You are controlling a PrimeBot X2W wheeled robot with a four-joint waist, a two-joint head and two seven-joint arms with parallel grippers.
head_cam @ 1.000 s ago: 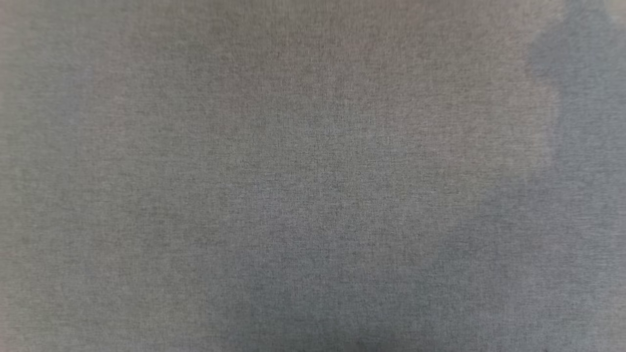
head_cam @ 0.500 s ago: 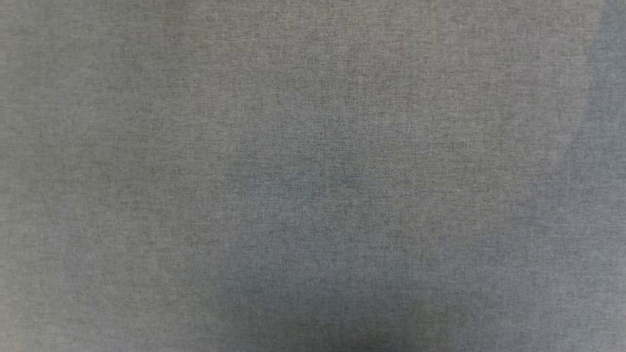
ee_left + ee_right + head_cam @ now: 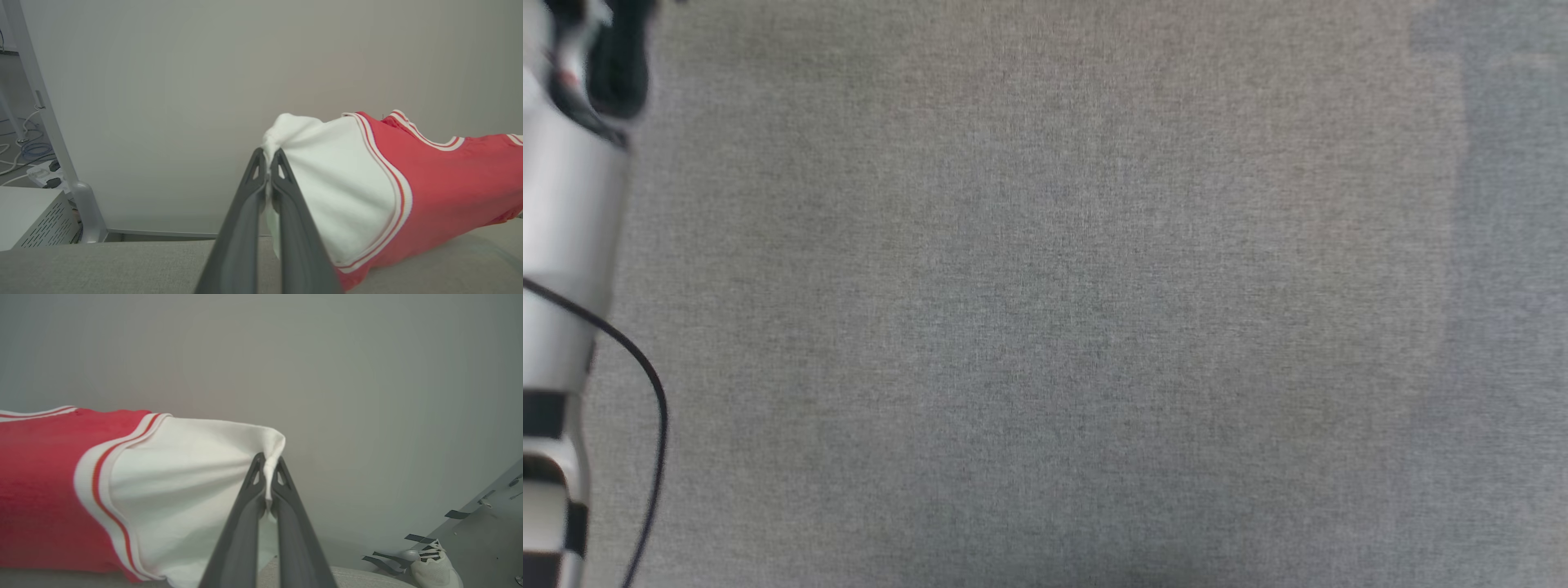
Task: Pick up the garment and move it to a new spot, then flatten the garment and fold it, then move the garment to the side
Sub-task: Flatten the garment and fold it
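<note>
The garment [image 3: 441, 183] is a red jersey with white sleeves and red-white striped trim, held up over the grey cloth-covered table [image 3: 122, 265]. In the left wrist view my left gripper [image 3: 267, 157] is shut on the bunched end of one white sleeve. My right gripper [image 3: 267, 461] pinches the edge of the other white sleeve [image 3: 192, 482] in the right wrist view, its jaws shut. The red body [image 3: 36, 490] stretches away between the two grips, and its lower hem rests on the table. The print is hidden. My pale left forearm [image 3: 560, 245] runs along the left edge of the head view.
A pale wall panel [image 3: 204, 81] stands behind the table. Beyond the table's left end are a metal post [image 3: 45, 118], a grey perforated box [image 3: 32, 220] and cables on the floor. A foot in a white sneaker [image 3: 435, 567] stands on the floor at the right.
The head camera has shifted over the grey table cloth. My left forearm with its black cable has come into the head view's left edge.
</note>
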